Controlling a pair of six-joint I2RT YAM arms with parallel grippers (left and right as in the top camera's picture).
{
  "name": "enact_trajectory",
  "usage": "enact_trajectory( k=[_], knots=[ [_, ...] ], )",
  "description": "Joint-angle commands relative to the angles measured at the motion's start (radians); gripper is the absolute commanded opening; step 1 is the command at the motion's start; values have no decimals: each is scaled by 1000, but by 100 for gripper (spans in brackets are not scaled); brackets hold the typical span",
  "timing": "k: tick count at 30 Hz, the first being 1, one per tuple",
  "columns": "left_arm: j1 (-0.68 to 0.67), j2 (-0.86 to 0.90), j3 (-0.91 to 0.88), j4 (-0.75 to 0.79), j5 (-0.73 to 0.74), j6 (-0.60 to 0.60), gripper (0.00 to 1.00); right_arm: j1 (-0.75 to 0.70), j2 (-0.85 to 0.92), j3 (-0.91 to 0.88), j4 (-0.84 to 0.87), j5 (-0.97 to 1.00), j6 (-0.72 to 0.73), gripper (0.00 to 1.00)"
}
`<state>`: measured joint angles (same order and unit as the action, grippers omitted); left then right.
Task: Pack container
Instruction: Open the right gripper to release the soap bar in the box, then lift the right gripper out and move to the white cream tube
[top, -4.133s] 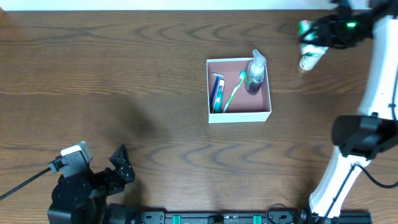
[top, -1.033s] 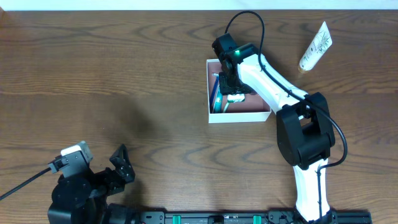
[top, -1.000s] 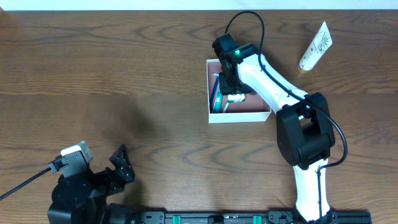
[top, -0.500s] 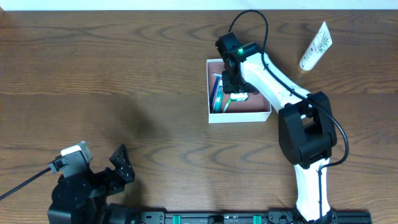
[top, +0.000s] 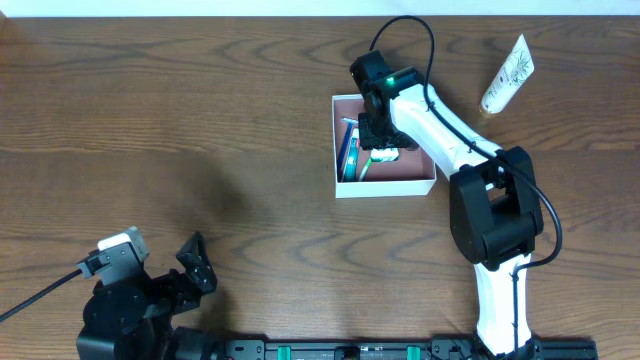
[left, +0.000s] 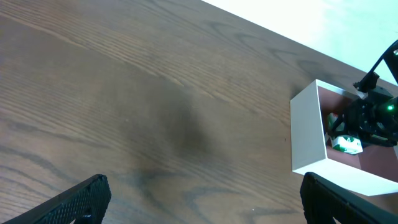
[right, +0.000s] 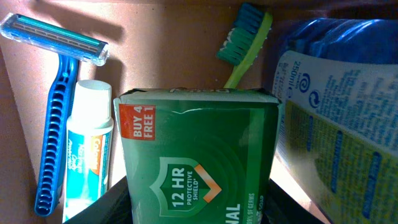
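The container (top: 337, 170) is a white-walled box with a pink-brown floor, also in the left wrist view (left: 307, 134). My right gripper (top: 380, 148) reaches down inside it, shut on a green soap box (right: 199, 155). Around the box lie a blue razor (right: 53, 124), a small toothpaste tube (right: 90, 149), a green toothbrush (right: 244, 40) and a bottle with a blue label (right: 336, 118). My left gripper (left: 199, 208) is open and empty, high over bare table at the front left (top: 190, 265).
A white tube (top: 507, 73) lies on the table at the back right, outside the container. The table is dark wood; its far edge runs along the top of the overhead view.
The right arm, earlier at the back right holding the soap box, now reaches into the container. Over the last second it shifted slightly right and lower. The left arm is still.
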<state>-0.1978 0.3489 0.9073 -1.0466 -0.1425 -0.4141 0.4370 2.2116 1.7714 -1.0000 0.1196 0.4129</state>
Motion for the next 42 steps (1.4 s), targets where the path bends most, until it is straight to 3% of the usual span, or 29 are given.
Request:
enact_trajectory(
  k=[1,10,27,34,42],
  knots=[
    [4,-4,0,1,-16,10,98,-4,-14,-8,5,3,-10,51],
    [4,-4,0,1,-16,10,98,-4,-14,-8,13,4,-10,65],
    [4,-4,0,1,-16,10,98,-3,-14,66,-16,-34,-56,69],
    [4,-4,0,1,-16,10,98,10,-37,252,-95,-125,-144,71],
    [4,-4,0,1,-16,10,98,-14,-95,656,-309,-89,-222,72]
  ],
)
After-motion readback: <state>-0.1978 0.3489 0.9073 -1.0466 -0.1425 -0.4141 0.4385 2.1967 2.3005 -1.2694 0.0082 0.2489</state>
